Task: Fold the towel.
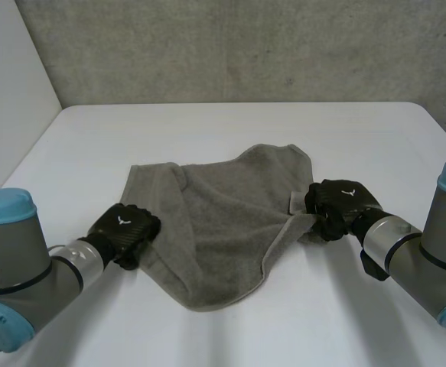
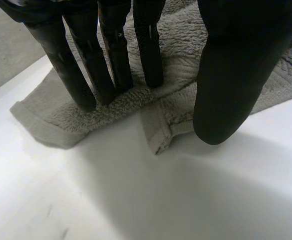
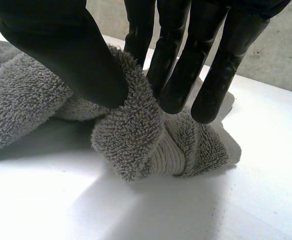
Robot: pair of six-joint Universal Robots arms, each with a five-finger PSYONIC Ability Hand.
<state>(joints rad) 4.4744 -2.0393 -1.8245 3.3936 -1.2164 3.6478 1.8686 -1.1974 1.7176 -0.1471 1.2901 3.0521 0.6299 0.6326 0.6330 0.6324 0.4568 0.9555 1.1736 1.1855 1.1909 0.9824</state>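
Observation:
A grey towel [image 1: 223,222] lies crumpled and partly doubled over in the middle of the white table [image 1: 207,130]. My left hand [image 1: 127,229] rests at the towel's near left edge. In the left wrist view its straight fingers [image 2: 115,55] stand with their tips on the towel [image 2: 176,105], and the thumb [image 2: 226,90] is apart from them beside a small turned-over corner. My right hand [image 1: 337,206] is at the towel's right edge. There the thumb [image 3: 70,50] and fingers pinch a raised fold of the towel [image 3: 130,135] between them.
A grey concrete wall runs along the table's far edge, and a white wall stands at the left. Bare tabletop surrounds the towel on all sides.

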